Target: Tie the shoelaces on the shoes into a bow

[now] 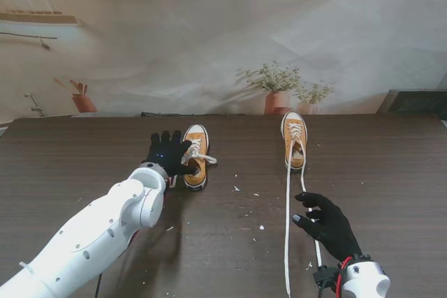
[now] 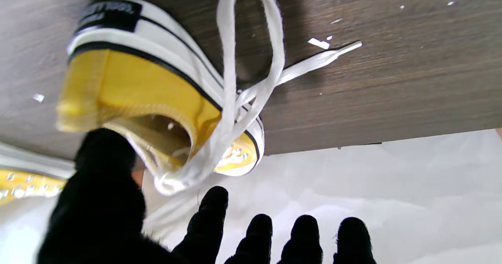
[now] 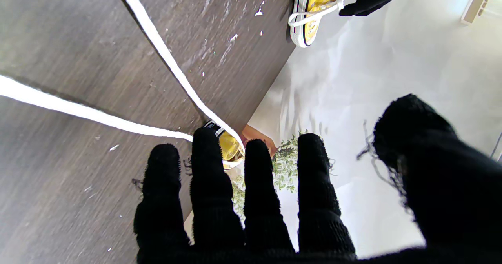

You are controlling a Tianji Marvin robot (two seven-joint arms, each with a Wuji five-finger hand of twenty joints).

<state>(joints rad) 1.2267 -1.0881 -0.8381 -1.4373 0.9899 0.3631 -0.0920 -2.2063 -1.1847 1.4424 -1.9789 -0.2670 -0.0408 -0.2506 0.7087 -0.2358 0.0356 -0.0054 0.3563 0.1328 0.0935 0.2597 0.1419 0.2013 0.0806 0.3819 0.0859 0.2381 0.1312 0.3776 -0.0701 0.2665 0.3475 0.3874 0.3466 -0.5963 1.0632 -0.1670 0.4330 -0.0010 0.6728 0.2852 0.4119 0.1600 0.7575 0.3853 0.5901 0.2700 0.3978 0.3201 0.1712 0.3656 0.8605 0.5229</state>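
Observation:
Two yellow canvas shoes stand on the dark wooden table (image 1: pixel 84 172). The left shoe (image 1: pixel 198 172) (image 2: pixel 137 79) has its white lace in a loop (image 1: pixel 207 160) (image 2: pixel 251 28) lying over its right side. My left hand (image 1: pixel 167 153) (image 2: pixel 196 232) sits against that shoe's left side, fingers spread, thumb (image 2: pixel 102 170) at the collar, gripping nothing I can see. The right shoe (image 1: pixel 294 141) (image 3: pixel 229 146) is untied. Its two long laces (image 1: pixel 287 228) (image 3: pixel 168 60) trail toward me. My right hand (image 1: pixel 328 227) (image 3: pixel 274 209) hovers open over the right-hand lace (image 1: pixel 303 179).
White crumbs (image 1: pixel 237 188) are scattered between the shoes. Potted plants (image 1: pixel 276 88) and a small red pot (image 1: pixel 84 102) stand beyond the table's far edge. A dark box (image 1: pixel 415 101) sits at the far right corner.

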